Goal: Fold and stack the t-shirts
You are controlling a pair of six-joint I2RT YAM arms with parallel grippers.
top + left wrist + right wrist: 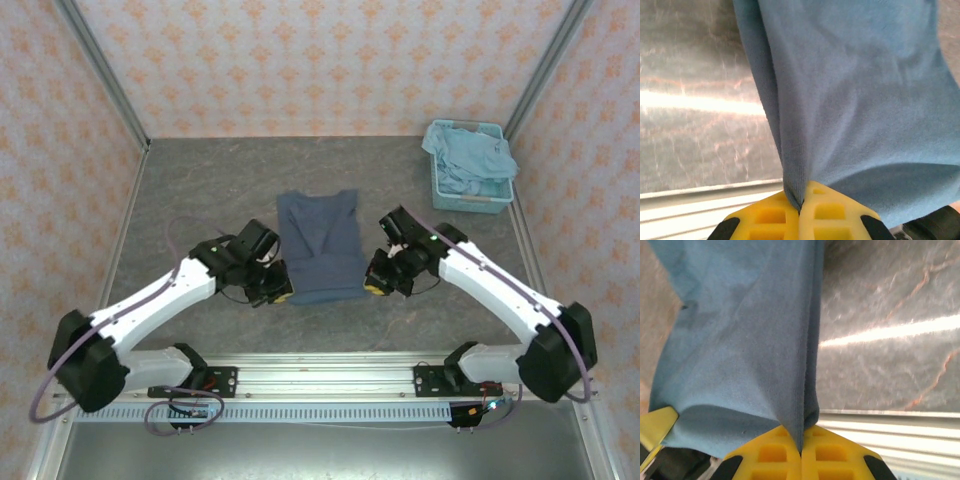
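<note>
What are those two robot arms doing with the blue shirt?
They are folding laundry. A dark slate-blue t-shirt lies on the grey table, already folded into a narrow strip. The left gripper is pinched shut on one near corner of it and the right gripper is pinched shut on the other. A pale blue shirt sits crumpled in the basket at the far right, not yet folded.
</note>
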